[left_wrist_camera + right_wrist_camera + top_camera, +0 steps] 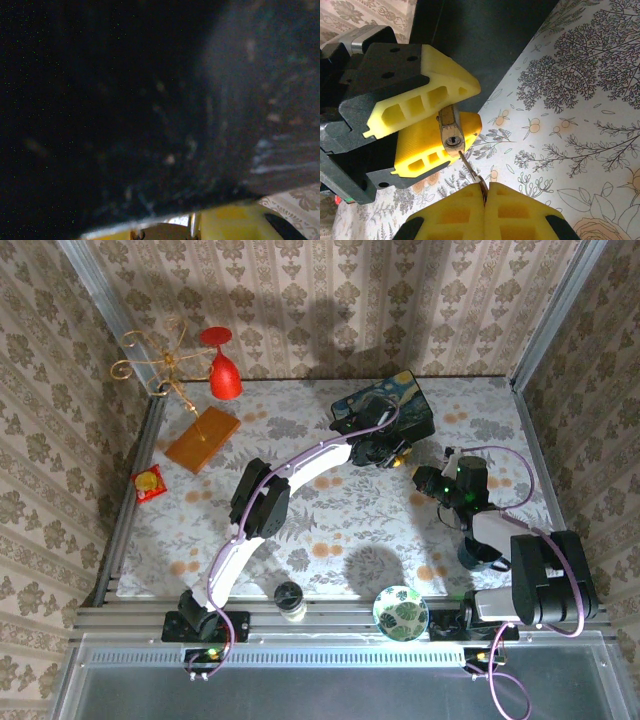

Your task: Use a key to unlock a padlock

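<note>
Now, padlock (451, 131): clamped between left fingers (440, 70), beside the dark box (485, 40).
Key (470, 169): pinched between right fingers (455, 215), tip just below the keyhole (452, 142).
Advice: line blade with slot, push straight, slowly.

Damask-papered walls (300, 300) enclose a floral-clothed table (340, 530).

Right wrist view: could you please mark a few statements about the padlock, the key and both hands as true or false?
1. The left hand holds the padlock. True.
2. The right hand is open and empty. False: it is shut on the key.
3. The padlock's keyhole faces away from this camera. False: it faces the camera.
4. The key points toward the padlock. True.
</note>
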